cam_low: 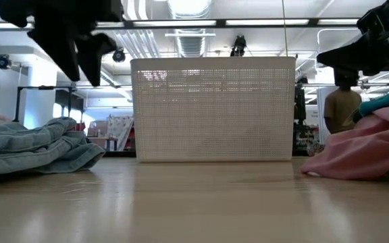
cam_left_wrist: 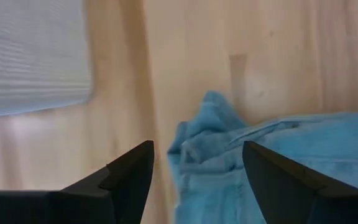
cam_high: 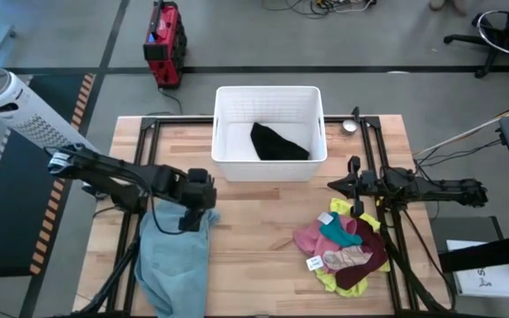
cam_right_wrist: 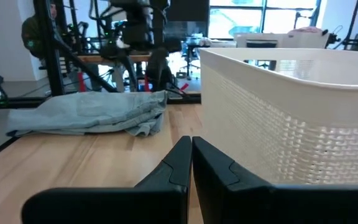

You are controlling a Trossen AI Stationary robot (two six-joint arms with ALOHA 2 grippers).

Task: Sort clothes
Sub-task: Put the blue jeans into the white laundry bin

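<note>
A light blue garment lies crumpled on the table at the near left; it also shows in the left wrist view. My left gripper hangs open just above its far right corner, touching nothing. A black garment lies inside the white basket at the far middle. A pile of pink, teal, maroon and yellow garments lies at the near right. My right gripper is shut and empty, level beside the basket's right near corner.
The white basket's wall stands close to my right gripper. Black frame rails run along the table's left and right sides. A small round metal thing lies right of the basket. Bare wood lies between the two clothes piles.
</note>
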